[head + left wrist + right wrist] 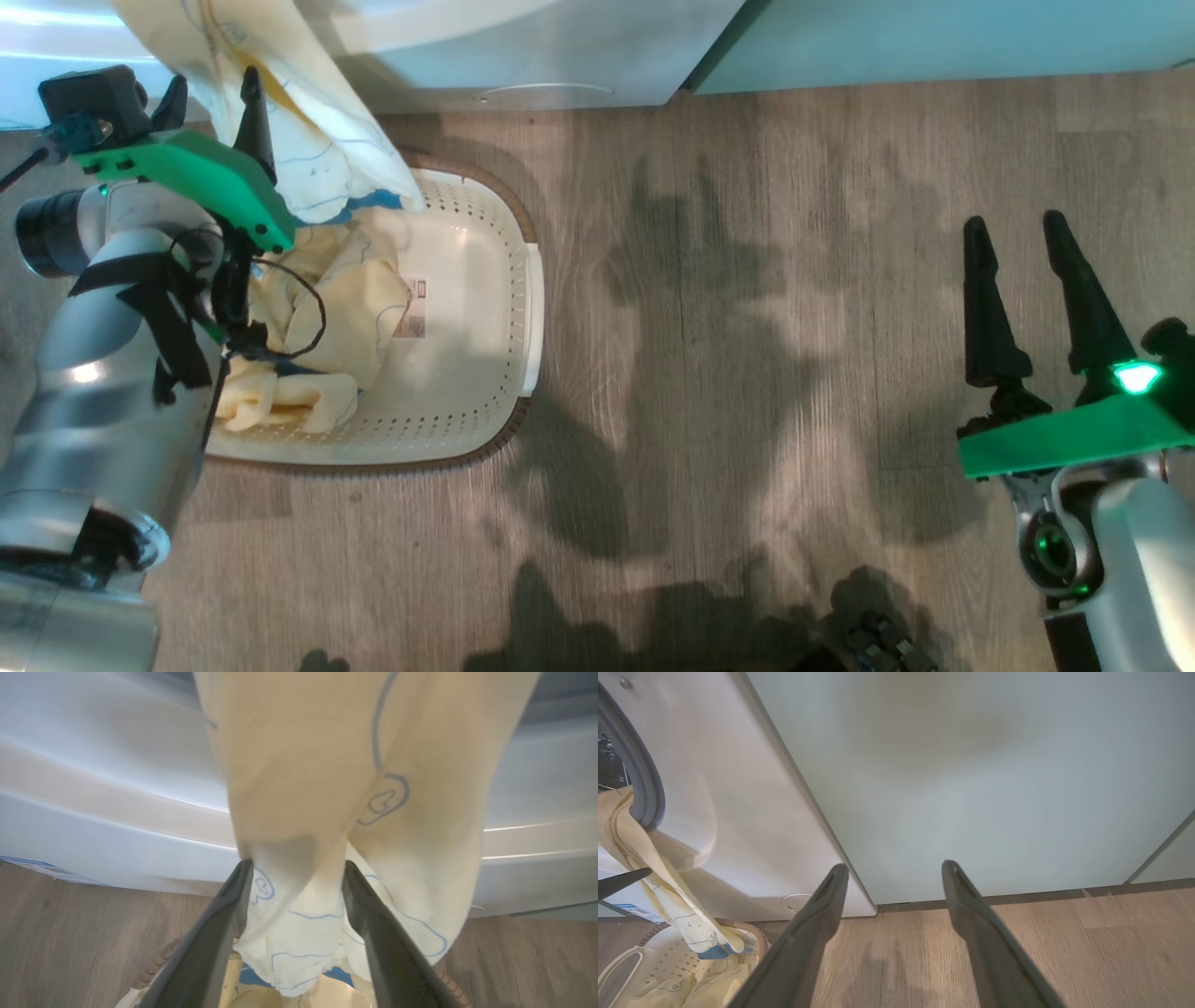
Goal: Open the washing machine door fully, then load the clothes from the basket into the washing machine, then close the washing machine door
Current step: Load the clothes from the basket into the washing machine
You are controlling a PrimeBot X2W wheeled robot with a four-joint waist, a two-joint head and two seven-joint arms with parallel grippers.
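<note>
Over the mouth lip of the machine (738, 812) one garment (663, 896) is seen hanging into the basket (448, 425); more clothes (345, 308) lie at its left side. Fingers of the left gripper (297, 865) are held apart, cloth loose between; right gripper (1016, 221) likewise apart, empty. Hanging end should be gripped low and fed deep.
</note>
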